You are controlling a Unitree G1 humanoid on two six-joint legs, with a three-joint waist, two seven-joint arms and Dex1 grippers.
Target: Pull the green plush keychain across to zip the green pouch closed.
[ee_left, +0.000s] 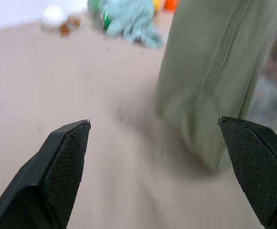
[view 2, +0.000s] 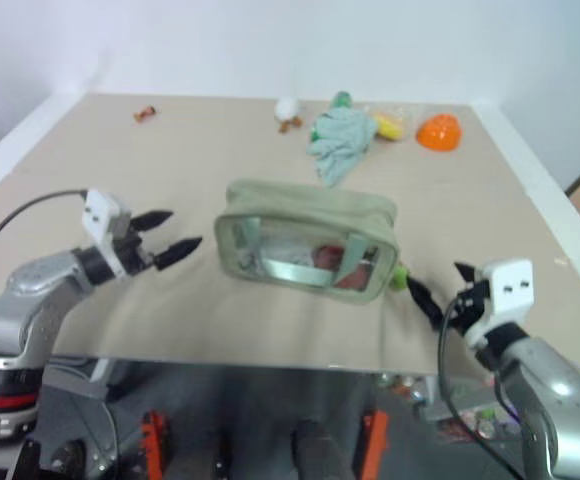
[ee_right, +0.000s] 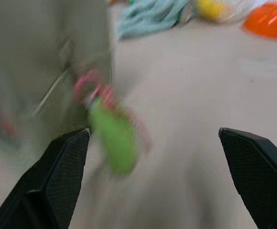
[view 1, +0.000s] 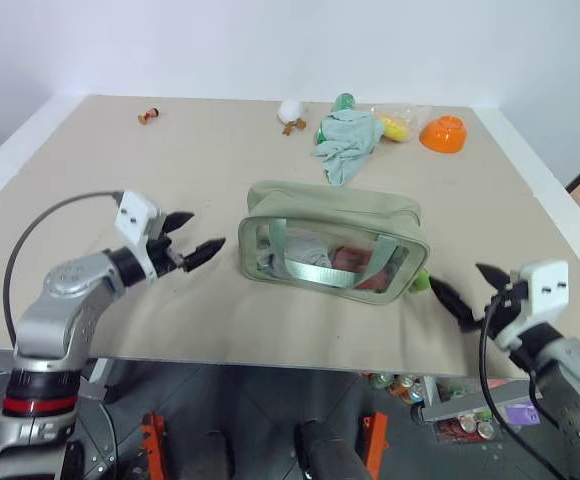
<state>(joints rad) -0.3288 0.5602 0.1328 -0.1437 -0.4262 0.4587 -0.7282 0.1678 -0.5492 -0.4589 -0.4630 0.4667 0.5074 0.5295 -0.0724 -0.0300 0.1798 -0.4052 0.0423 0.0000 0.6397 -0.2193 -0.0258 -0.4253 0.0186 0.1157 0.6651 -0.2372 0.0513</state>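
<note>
1. Our left gripper (view 1: 196,233) hangs over the table (view 1: 90,180) to the left of the green pouch (view 1: 332,238), with its two black fingers spread wide and nothing between them. It points toward the pouch's left end, and a strip of bare table separates the fingertips from the fabric.
2. From our left wrist view, the pouch's sage-green end panel rises ahead between the spread fingers, nearer to one of them than the other.
3. Next comes the green pouch itself, resting near the middle of the table. Its top panel lies flat, and through the clear front wall we can make out a red item and something pale inside. A green webbing strap (view 1: 370,262) runs down the front.
4. At the pouch's right end, low at the corner, the green plush keychain (view 1: 421,281) hangs against the fabric. In our right wrist view it shows as a lime-green blur with a pink-red cord loop (ee_right: 88,88) above it, beside the pouch wall.
5. Our right gripper (view 1: 465,290) sits just to the right of the keychain, fingers fully apart and empty. The nearer fingertip lies just beside the plush; whether they touch we cannot tell.
6. Along the far edge lie a pale teal cloth (view 1: 348,143) and an orange bowl (view 1: 443,132).
</note>
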